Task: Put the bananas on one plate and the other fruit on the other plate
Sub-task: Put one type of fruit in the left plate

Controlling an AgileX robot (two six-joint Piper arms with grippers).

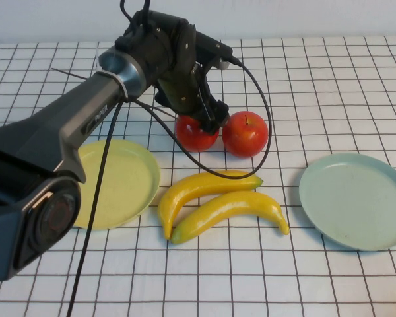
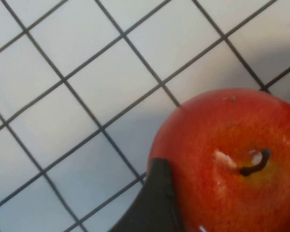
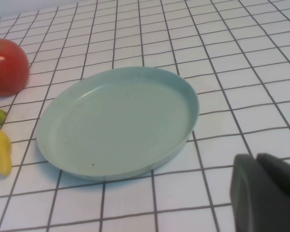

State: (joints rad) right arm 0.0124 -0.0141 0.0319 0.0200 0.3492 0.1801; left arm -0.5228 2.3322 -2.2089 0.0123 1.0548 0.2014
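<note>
1. The step in hand looks like the grasp of the left-hand apple (image 1: 195, 134), which sits on the tabletop (image 1: 330, 92) just above the middle of the high view, touching or nearly touching the second apple (image 1: 245, 133) to its right.
2. The left tool (image 1: 208, 122) is down over that apple from above. In the left wrist view one dark finger (image 2: 154, 203) lies against the apple's side, with the stem (image 2: 255, 164) up and to the right of it. I cannot tell whether the tool is released or clenched, since the opposing finger is out of sight.
3. To do it well, the fingers should straddle the widest part of the apple. The skin is round and glossy, so a grip high on the crown would likely squeeze it out.
4. The neighbouring apple is the main hazard: a finger coming up between the two could nudge it away, so a straight lift seems wise.
5. The yellow plate (image 1: 129, 181) lies at centre left of the high view, partly behind the left arm, a short carry away.
6. The two bananas (image 1: 218, 201) lie side by side below the apples at mid-frame, off both plates; the carry should pass above them.
7. The blue-green plate (image 1: 356, 198) sits bare at the right edge.
8. The right tool (image 3: 266, 193) shows only in the right wrist view, at lower right near that plate; it is shut and empty.
</note>
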